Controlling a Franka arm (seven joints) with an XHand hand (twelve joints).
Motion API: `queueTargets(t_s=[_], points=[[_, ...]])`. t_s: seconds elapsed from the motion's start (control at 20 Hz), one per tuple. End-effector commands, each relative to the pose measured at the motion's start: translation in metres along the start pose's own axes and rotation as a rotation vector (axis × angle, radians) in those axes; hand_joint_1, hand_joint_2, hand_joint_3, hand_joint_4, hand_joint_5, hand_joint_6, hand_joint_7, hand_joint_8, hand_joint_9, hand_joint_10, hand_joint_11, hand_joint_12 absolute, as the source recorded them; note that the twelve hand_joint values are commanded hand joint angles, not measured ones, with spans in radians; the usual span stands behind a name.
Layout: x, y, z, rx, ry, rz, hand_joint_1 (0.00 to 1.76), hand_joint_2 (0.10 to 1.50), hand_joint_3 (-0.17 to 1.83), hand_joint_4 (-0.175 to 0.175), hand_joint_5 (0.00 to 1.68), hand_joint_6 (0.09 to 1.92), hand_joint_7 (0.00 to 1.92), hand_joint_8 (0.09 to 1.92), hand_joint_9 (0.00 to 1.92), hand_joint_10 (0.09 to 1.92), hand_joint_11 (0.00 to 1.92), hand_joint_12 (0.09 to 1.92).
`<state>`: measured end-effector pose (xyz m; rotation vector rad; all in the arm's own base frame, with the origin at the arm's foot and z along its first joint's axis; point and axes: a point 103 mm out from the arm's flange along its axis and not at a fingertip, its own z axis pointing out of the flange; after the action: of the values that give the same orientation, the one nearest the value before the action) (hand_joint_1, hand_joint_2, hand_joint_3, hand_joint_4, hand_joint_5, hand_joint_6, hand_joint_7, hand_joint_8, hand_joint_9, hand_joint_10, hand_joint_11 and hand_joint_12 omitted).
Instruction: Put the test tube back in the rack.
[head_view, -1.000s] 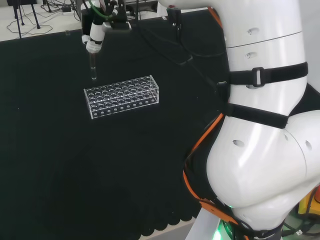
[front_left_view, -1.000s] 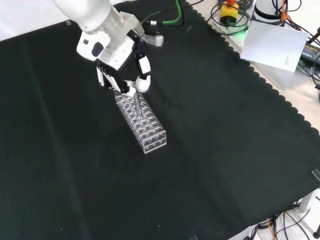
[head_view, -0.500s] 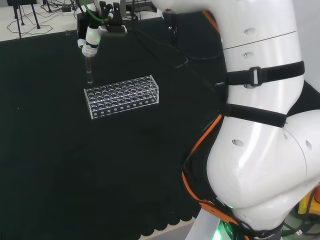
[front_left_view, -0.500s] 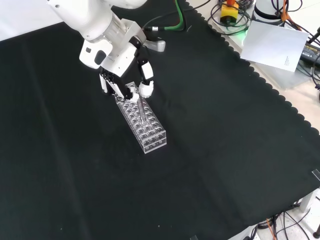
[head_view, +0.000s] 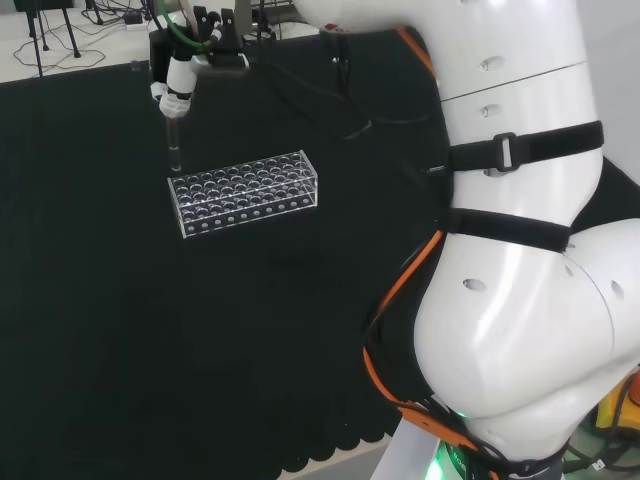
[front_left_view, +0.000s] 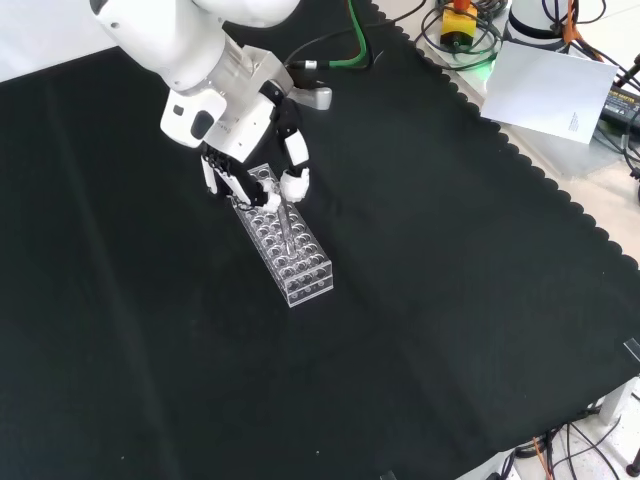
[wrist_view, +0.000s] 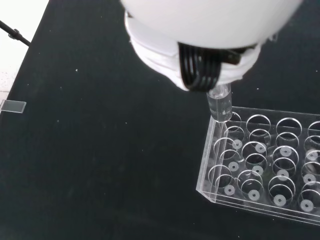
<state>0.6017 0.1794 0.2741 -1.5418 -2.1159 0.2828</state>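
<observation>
Rack (wrist_view: 265, 170) nearest in the wrist view: clear plastic, rows of round wells, every visible well empty, on the black surface (wrist_view: 100, 150). Just above the rack's corner well, test tube (wrist_view: 220, 105), clear, with some clear liquid in its bottom, bottom end over the rack's rim, not yet seated in a hole.

Same rack (front_left_view: 283, 240) lying lengthwise in the front view, tube (front_left_view: 285, 222) hanging upright, lower end over the rack's near half. Tube kept vertical, probably so that it can drop straight into a well. Above the rack, hand (front_left_view: 255, 165), fingers (front_left_view: 294, 183) curled round the tube's upper end, pinching it.

In the head view, rack (head_view: 243, 192) with tube (head_view: 174, 145) above its far left corner, tip just short of the rack's top edge; hand (head_view: 178, 78) directly over that. Judged step: lining up over a hole, then lowering. Risk: tip catching the rim rather than entering a well.
</observation>
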Motion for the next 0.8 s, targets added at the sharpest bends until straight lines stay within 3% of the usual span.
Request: queueTargets(t_s=[0.05, 0.8], points=[[0.003, 0.005, 0.006, 0.018, 0.005, -0.006, 1.44, 0.51, 0.79, -0.175, 1.38, 0.49, 1.45, 0.65, 1.50, 0.11, 0.87, 1.18], [-0.005, 0.016, 0.016, 0.034, 0.005, -0.005, 1.44, 0.51, 0.79, -0.175, 1.38, 0.49, 1.45, 0.65, 1.50, 0.11, 0.87, 1.18]])
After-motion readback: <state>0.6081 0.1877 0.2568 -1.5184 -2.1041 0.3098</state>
